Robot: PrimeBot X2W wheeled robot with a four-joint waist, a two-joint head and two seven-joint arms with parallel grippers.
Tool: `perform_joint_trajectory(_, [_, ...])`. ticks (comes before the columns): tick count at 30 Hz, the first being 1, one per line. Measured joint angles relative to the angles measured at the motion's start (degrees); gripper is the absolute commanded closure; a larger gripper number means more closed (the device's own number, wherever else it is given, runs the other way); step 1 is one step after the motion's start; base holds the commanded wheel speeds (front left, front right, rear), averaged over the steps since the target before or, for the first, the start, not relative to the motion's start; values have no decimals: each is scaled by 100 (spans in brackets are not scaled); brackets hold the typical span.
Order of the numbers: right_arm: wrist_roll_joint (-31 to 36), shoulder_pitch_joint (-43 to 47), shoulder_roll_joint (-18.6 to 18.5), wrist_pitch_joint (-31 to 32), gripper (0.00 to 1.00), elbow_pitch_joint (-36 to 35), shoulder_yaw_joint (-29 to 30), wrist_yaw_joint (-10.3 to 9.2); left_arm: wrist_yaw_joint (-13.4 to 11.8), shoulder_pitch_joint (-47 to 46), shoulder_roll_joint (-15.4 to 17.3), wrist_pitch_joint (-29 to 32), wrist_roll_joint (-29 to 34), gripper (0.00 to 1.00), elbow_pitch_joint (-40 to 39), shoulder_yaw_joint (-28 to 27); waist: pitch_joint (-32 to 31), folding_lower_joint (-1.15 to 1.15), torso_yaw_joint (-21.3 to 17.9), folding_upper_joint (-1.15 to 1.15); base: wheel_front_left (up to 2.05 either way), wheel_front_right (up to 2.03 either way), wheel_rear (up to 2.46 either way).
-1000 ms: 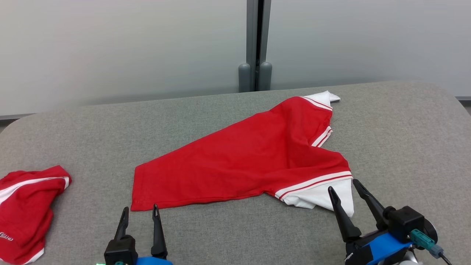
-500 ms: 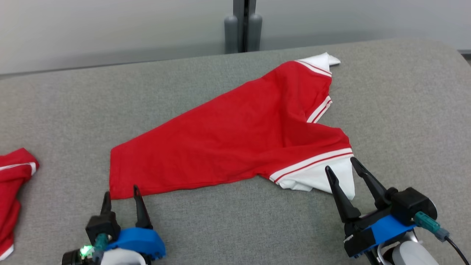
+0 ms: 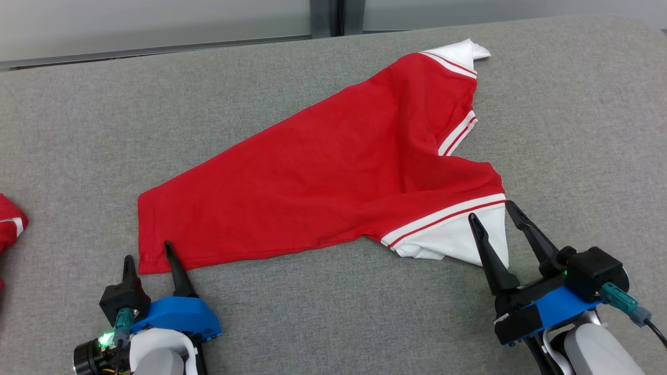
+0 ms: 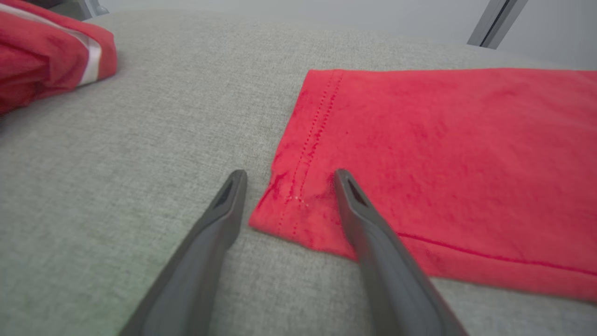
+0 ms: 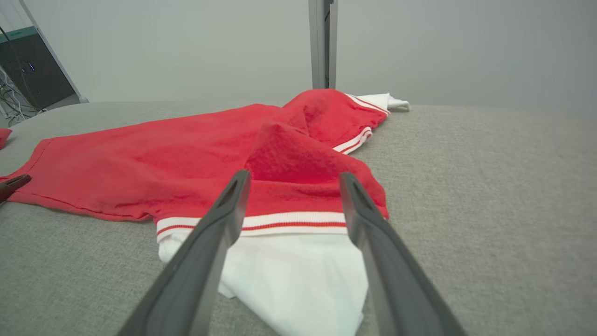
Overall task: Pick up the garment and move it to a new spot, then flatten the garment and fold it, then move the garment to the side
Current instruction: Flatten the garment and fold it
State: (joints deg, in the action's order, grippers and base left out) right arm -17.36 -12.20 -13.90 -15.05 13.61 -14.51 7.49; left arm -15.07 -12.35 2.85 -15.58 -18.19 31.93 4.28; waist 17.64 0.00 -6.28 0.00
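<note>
A red garment (image 3: 333, 177) with white striped sleeve ends lies spread on the grey padded table (image 3: 573, 130). My left gripper (image 3: 148, 250) is open, its two fingers straddling the garment's near-left hem corner (image 4: 298, 205). My right gripper (image 3: 492, 211) is open too, one finger on each side of the near white sleeve end (image 5: 289, 270), just short of its red and white stripe. The garment (image 5: 196, 154) bunches up in a fold behind that sleeve. Neither gripper has cloth pinched.
A second red and white garment (image 4: 42, 56) lies crumpled at the table's left edge (image 3: 8, 229). A pale wall with a grey post (image 5: 322, 44) runs behind the table. Bare grey surface stretches to the right of the garment.
The head camera has tilted down, so the whole picture has shifted. Both grippers have moved forward to the garment: the left to the hem corner, the right over the white sleeve end.
</note>
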Motion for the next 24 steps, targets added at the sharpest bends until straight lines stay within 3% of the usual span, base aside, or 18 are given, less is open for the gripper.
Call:
perform_joint_trajectory(1, [-4,0,-3,0,0,4,15,0,27,-4,4,-2,-19,3,26,24,1,0,-1,0,0,0,0])
perform_joint_trajectory(2, [-7,0,-4,0,0,12,37,0,51,-14,5,-12,-42,56,57,58,0,0,-1,0,0,0,0])
perform_joint_trajectory(3, [-20,1,-5,0,0,21,60,0,78,-20,8,-14,-68,100,79,87,-5,0,0,0,0,0,0])
perform_joint_trajectory(14, [-164,388,-159,0,0,200,357,0,157,51,19,18,-140,100,-26,268,-102,0,82,0,0,0,0])
perform_joint_trajectory(24, [-453,683,-592,0,0,348,-207,0,203,162,16,20,-62,100,-148,353,-123,0,94,0,0,0,0])
